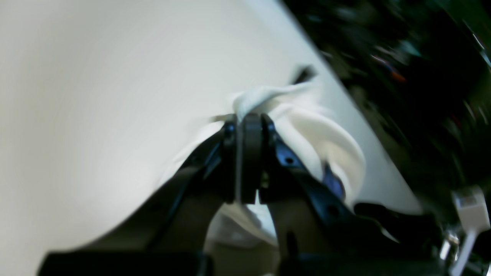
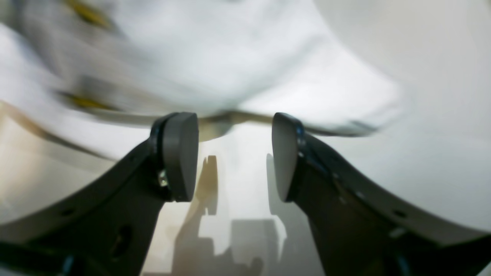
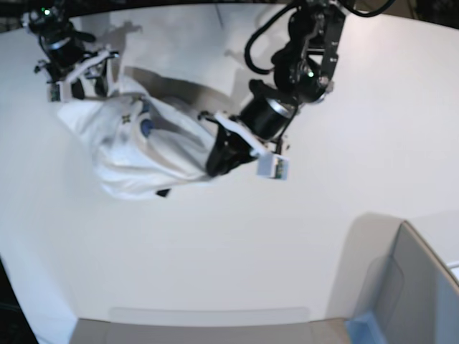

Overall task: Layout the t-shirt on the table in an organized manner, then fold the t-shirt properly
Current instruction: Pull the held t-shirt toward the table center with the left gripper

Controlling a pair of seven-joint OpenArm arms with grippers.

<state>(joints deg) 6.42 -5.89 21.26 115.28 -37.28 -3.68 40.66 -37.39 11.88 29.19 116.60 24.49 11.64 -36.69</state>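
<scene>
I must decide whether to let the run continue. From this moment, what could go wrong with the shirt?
1. The left hand is shut on only a small pinch of the white printed cloth t-shirt; a pull may let it slip free.
2. The shirt is bunched, so lifting may drag several layers together and keep it crumpled.
3. The right hand is open at the shirt's edge without gripping; a pull by the left alone may slide the heap across the smooth white table.

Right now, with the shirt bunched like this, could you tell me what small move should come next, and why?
Probably draw the left gripper, shut on the t-shirt, outward to spread the crumpled cloth over the table. The right gripper stands open at the other edge, holding nothing.
</scene>
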